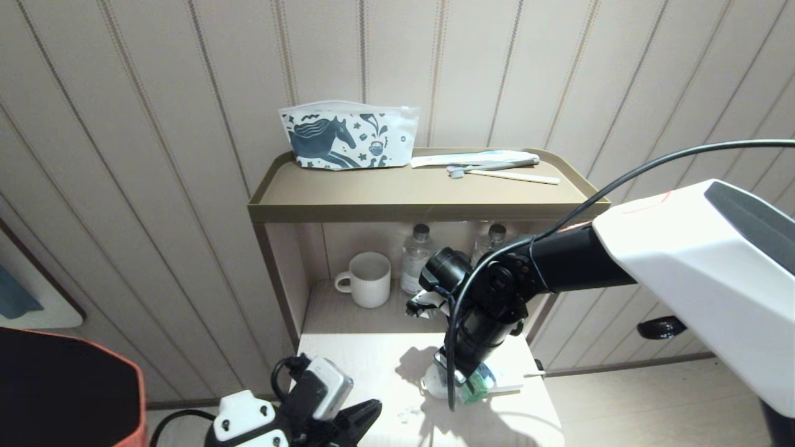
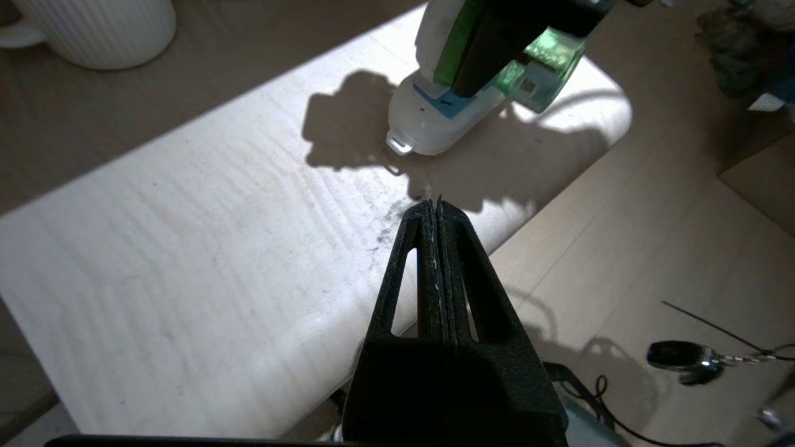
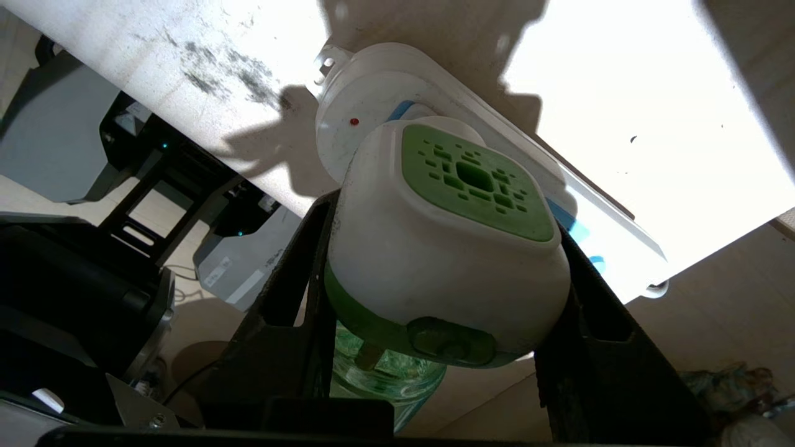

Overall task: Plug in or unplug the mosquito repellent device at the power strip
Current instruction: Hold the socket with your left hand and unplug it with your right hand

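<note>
Right gripper [image 3: 435, 347] hides most of the mosquito repellent device [image 3: 447, 261]

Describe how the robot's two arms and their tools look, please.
The right arm has a white angular shell with a dark panel, then a black jointed wrist; a black cable loops along it. The right tool has two black flat fingers. The left arm shows white plates with screws and a grey-white box. The left tool has black triangular fingers with cut-out windows.
</note>
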Robot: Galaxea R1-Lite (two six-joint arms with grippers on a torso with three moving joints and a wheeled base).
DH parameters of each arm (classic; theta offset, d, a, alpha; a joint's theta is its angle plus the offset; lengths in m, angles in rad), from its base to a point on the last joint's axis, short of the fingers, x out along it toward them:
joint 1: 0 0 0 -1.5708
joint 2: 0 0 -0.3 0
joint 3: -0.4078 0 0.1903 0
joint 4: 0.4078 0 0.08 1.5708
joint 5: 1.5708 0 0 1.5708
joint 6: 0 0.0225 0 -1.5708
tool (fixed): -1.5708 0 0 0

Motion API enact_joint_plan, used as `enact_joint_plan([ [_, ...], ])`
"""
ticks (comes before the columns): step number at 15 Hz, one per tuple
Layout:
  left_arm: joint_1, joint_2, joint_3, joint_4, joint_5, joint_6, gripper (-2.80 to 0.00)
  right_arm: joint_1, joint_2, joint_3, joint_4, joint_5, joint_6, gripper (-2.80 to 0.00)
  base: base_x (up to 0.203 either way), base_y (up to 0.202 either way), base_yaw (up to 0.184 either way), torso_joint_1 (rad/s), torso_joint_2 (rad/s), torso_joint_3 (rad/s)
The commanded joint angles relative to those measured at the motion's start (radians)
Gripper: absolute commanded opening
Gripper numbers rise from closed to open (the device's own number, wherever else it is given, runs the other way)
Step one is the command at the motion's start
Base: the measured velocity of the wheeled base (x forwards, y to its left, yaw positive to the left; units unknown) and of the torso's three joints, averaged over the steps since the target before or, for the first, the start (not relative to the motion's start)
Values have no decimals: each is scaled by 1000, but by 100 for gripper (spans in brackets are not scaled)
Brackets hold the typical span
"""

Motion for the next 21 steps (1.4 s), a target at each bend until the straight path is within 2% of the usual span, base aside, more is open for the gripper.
enact_joint_plan([
  [1, -34, 173, -81, -41, 49, 1, -280, 1, 0, 0, 2, 1, -1, -280, 0, 0, 0, 0, 0, 0],
  [4, -106, 253, -174, -32, 121, 1, -280, -1, -6, -2, 2, 1, -1, -280, 0, 0, 0, 0, 0, 0],
  [7, -129, 341, -250, -43, 217, -5, -280, -1, -4, -2, 2, 1, -1, -280, 0, 0, 0, 0, 0, 0],
  [9, -140, 353, -279, -44, 252, -7, -280, -1, 0, -8, 2, 1, -1, -280, 0, 0, 0, 0, 0, 0],
  [12, -156, 409, -387, -43, 378, -1, -280, -1, 0, -8, 2, 2, -1, -280, 0, 0, 0, 0, 0, 0],
  [15, -162, 429, -487, -7, 460, 4, -280, -1, 0, -6, 4, 4, -1, -280, 0, 0, 0, 0, 0, 0],
  [18, -167, 500, -576, 11, 518, 20, -280, 3, 7, -6, 2, 6, -1, -280, 0, 0, 0, 0, 0, 0],
  [21, -177, 551, -588, 5, 530, 25, -280, 3, 10, -6, 2, 6, -1, -280, 0, 0, 0, 0, 0, 0],
])
